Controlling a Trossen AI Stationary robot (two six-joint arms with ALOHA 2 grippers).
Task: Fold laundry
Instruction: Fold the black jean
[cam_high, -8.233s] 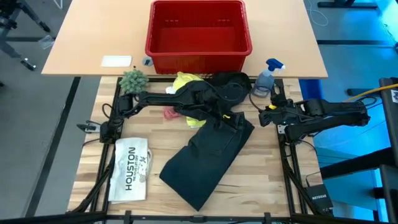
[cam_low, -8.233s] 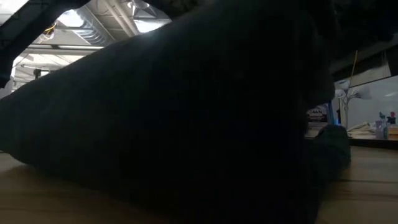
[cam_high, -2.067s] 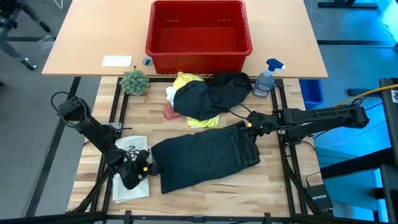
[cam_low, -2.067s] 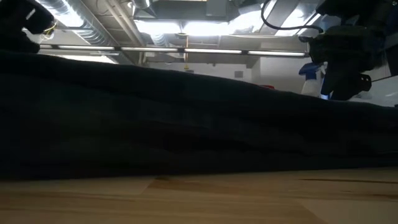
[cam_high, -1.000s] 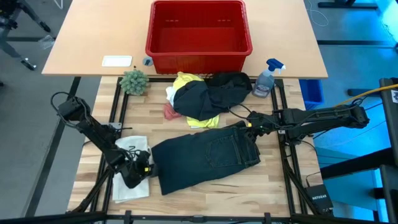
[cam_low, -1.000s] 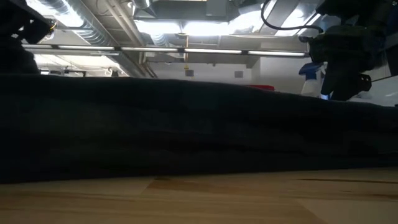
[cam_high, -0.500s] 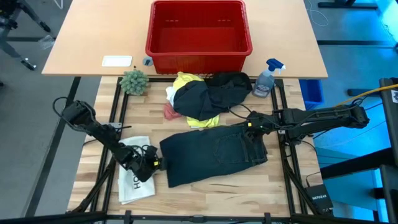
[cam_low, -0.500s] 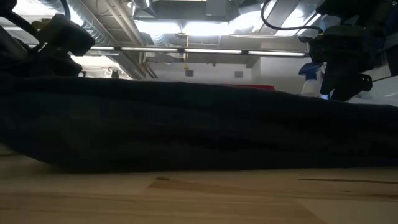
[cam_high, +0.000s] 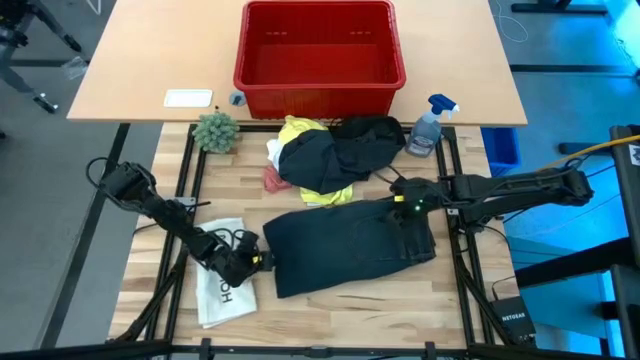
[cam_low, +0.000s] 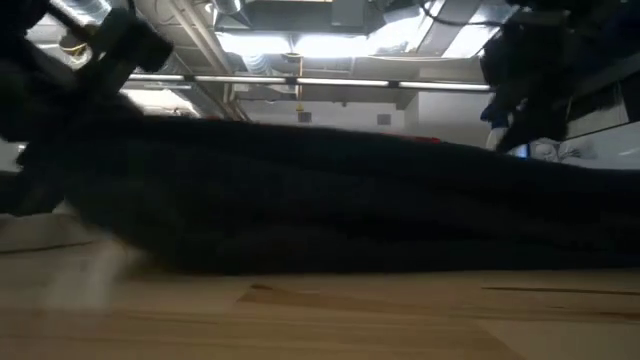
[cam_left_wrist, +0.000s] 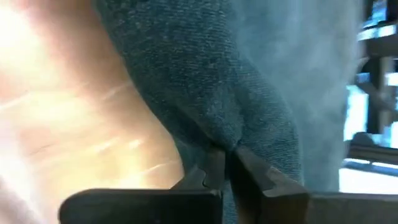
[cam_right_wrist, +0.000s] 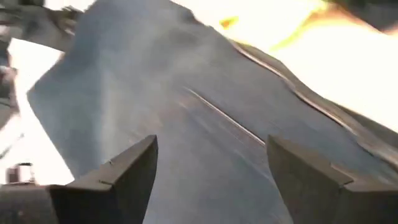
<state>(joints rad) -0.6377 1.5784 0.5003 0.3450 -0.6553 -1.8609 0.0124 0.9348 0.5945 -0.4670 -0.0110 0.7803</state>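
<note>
Overhead, table-level (close), two wrist views

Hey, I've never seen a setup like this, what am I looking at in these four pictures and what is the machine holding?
Two dark robot arms work at a wooden table, folding laundry. One picture looks straight down, one looks level across the tabletop, and two come from cameras on the arms' wrists. The left gripper is shut on the edge of the dark trousers; its wrist view shows the fingers pinching the cloth. The right gripper is open over the trousers' other end. Behind lie a yellow T-shirt, another dark garment, a small pink cloth, a red basket, a spray bottle and a small plant. A white printed item lies near the left gripper.
</note>
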